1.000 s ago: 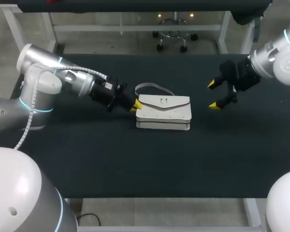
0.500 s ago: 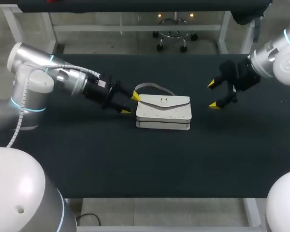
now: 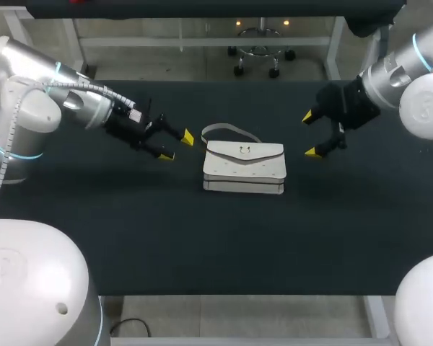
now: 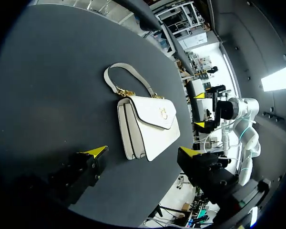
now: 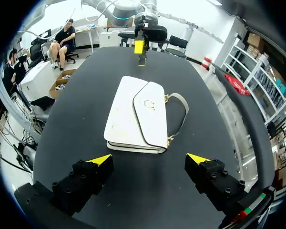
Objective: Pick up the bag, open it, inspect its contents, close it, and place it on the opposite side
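Both grippers stand with fingers spread wide and nothing between them; the left gripper (image 3: 177,145) hangs just beside the left end of the white bag (image 3: 244,167), close to its strap (image 3: 227,130) but not touching; the right gripper (image 3: 310,135) hovers near the bag's right end, apart from it; the bag lies flat at the middle of the dark table (image 3: 202,238), flap down over the front, gold clasp (image 3: 244,151) showing, strap looped on the far side.
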Robot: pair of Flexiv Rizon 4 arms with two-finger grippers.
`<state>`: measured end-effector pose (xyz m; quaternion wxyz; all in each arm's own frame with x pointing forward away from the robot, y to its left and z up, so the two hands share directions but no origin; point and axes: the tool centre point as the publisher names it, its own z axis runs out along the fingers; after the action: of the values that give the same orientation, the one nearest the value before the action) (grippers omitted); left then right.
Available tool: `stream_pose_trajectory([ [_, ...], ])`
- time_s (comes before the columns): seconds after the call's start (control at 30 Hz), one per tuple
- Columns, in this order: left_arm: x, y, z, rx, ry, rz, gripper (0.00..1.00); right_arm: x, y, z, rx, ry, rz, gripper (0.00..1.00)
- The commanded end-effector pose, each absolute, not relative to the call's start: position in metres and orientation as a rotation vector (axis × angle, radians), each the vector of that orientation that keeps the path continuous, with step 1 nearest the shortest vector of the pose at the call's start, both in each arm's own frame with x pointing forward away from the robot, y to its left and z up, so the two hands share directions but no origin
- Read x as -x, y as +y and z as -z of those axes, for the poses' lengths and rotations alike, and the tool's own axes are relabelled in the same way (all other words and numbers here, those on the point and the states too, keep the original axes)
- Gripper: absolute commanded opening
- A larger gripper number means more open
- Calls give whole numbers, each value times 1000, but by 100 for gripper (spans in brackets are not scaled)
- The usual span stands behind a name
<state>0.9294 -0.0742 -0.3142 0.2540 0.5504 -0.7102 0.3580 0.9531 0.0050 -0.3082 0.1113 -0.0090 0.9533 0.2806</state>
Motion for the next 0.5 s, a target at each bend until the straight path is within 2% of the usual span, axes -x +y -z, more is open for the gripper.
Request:
stream_pose_trajectory([
  [0.03, -925, -69, 296, -1528, -2030, -965, 100, -939, 16, 299, -1, 2741, -728, 100],
  [0.5, -936, -64, 273, -1376, -2369, -979, 100, -923, 39, 290, 13, 2690, -584, 100],
])
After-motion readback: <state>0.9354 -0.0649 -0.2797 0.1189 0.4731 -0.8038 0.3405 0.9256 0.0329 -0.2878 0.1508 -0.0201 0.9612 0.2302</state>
